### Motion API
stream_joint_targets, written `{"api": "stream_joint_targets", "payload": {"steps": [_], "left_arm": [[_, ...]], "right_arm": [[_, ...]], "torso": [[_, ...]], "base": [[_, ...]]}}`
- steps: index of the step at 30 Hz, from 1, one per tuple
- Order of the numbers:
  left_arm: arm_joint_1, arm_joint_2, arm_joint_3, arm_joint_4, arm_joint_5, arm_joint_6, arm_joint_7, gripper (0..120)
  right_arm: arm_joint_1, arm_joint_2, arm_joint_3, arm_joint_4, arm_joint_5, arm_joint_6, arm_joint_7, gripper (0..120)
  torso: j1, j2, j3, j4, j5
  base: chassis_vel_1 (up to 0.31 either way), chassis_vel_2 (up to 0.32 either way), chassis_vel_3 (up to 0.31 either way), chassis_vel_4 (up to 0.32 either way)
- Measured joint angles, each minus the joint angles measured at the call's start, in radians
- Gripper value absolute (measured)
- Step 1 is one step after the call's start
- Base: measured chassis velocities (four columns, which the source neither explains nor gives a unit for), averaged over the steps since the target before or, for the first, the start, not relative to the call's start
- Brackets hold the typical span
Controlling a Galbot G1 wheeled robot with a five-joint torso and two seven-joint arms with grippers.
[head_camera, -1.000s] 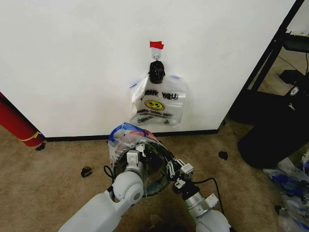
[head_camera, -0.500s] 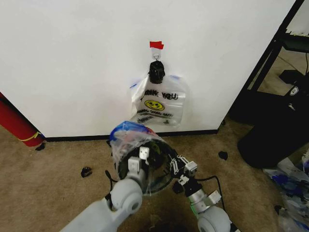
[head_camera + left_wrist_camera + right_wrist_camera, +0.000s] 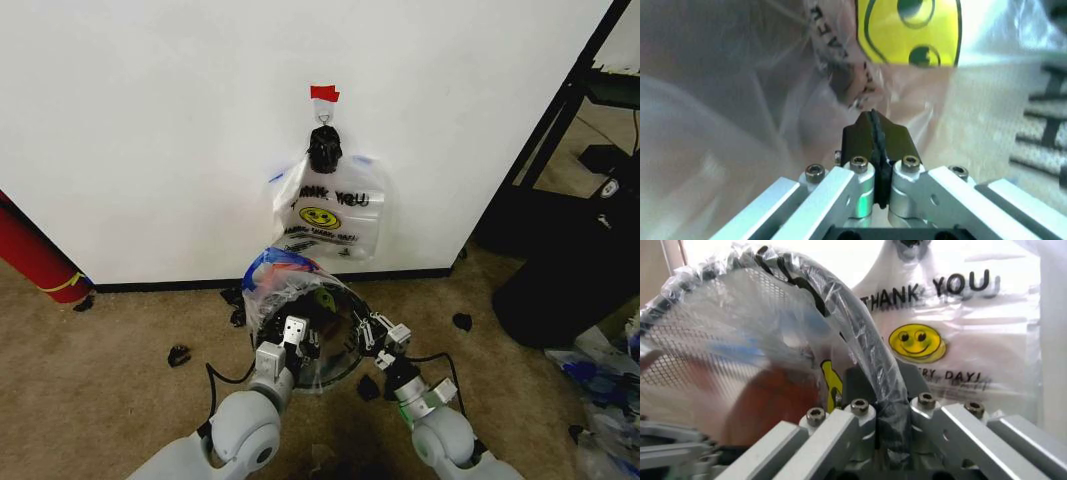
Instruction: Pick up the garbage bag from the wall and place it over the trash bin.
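The wall point(image 3: 150, 130) fills the upper frame, a THANK YOU bag point(image 3: 330, 215) hanging at its centre. Below it, centre frame, the trash bin point(image 3: 335, 300) wears the garbage bag point(image 3: 275, 275) over its mouth. My left gripper point(image 3: 292, 338) is pinched closed on that plastic; my right gripper point(image 3: 383, 335) clamps the bagged rim at the bin's right edge.

A clear plastic bag point(image 3: 330, 212) printed with black "THANK YOU" lettering and a yellow smiley hung from a hook under a small piece of red tape point(image 3: 324, 93). A red roll point(image 3: 35, 255) leaned at the far left. Dark scraps point(image 3: 179, 354) lay scattered on the tan carpet point(image 3: 100, 380). A black frame point(image 3: 560, 120) and a dark bulky bag point(image 3: 580, 275) stood at the right, with crumpled plastic point(image 3: 605, 390) beside them.
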Motion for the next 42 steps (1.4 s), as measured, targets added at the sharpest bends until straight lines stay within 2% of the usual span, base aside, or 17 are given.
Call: {"api": "stream_joint_targets", "payload": {"steps": [5, 19, 26, 35, 42], "left_arm": [[0.029, 0.013, 0.009, 0.001, 0.086, 0.024, 0.022, 0], [-0.007, -0.009, 0.054, 0.046, 0.105, 0.036, 0.019, 0], [-0.063, -0.032, 0.076, 0.097, 0.104, 0.032, -0.001, 0], [-0.143, -0.055, 0.083, 0.242, 0.159, 0.019, -0.029, 0], [-0.168, -0.057, 0.072, 0.277, 0.194, 0.013, -0.039, 0]], "right_arm": [[0.005, 0.005, 0.009, -0.008, -0.037, 0.017, 0.003, 0], [-0.02, 0.007, -0.007, 0.034, -0.088, 0.029, 0.006, 0], [-0.029, 0.011, -0.026, 0.049, -0.091, 0.031, 0.006, 0], [-0.042, 0.008, -0.035, 0.086, -0.092, 0.031, 0.004, 0], [-0.052, 0.005, -0.03, 0.098, -0.091, 0.031, 0.002, 0]], "torso": [[0.0, 0.0, 0.0, 0.0, 0.0], [0.0, 0.0, 0.0, 0.0, 0.0], [0.0, 0.0, 0.0, 0.0, 0.0], [0.0, 0.0, 0.0, 0.0, 0.0], [0.0, 0.0, 0.0, 0.0, 0.0]], "base": [[0.0, 0.0, 0.0, 0.0], [0.0, 0.0, 0.0, 0.0], [0.0, 0.0, 0.0, 0.0], [0.0, 0.0, 0.0, 0.0], [0.0, 0.0, 0.0, 0.0]]}}
